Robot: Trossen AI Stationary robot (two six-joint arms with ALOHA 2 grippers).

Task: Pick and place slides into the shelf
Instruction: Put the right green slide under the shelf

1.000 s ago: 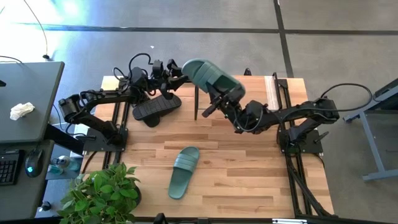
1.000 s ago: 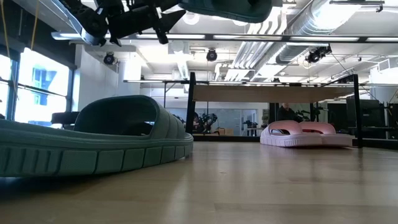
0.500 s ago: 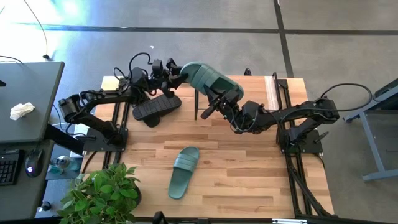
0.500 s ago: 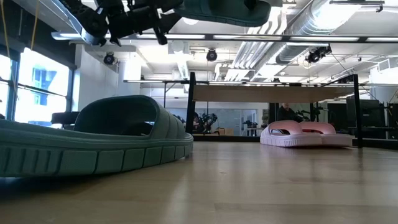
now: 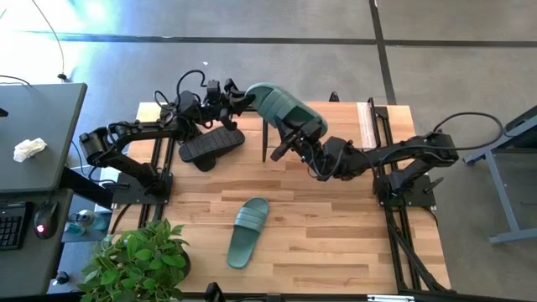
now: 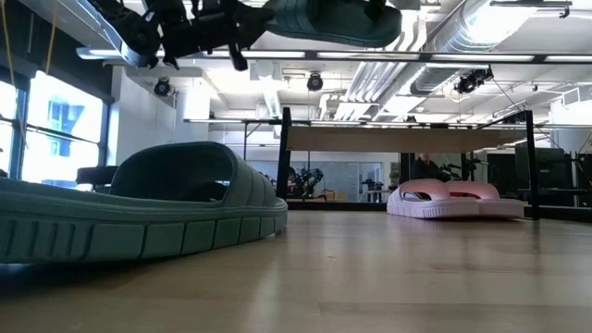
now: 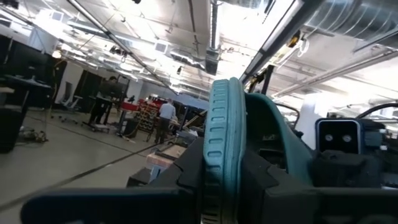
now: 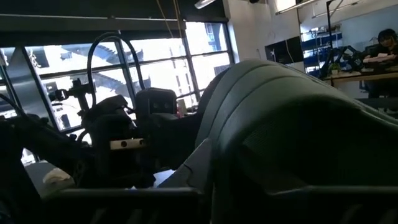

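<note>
Dark green rubber, ribbed across one wide strap: from the high view a raised slide (image 5: pixel 284 110) hangs above the far middle of the wooden table (image 5: pixel 336 243), the left gripper (image 5: pixel 241 97) at its one end and the right gripper (image 5: pixel 295 137) at the other; whether either pair of jaws is clamped on it I cannot tell from above; its mate, the second green slide (image 5: pixel 247 231), lies flat near the front edge, well apart from both arms; a black slide (image 5: pixel 210 146) rests beneath the left arm, and the shelf (image 5: pixel 369 122) shows at the far right. In the low view the raised slide (image 6: pixel 335 18) sits at the top edge with dark arm parts beside it; the second green slide (image 6: pixel 139 213) fills the near left; a pale pink pair (image 6: pixel 455 199) rests under the plank of the shelf (image 6: pixel 407 139). In the left wrist view the ribbed sole edge of the raised slide (image 7: pixel 221 134) stands upright between the dark fingers (image 7: pixel 186 177), which press close on both sides of it. In the right wrist view the ribbed strap (image 8: pixel 292 118) bulks just ahead of the camera, and how these jaws stand I cannot tell.
</note>
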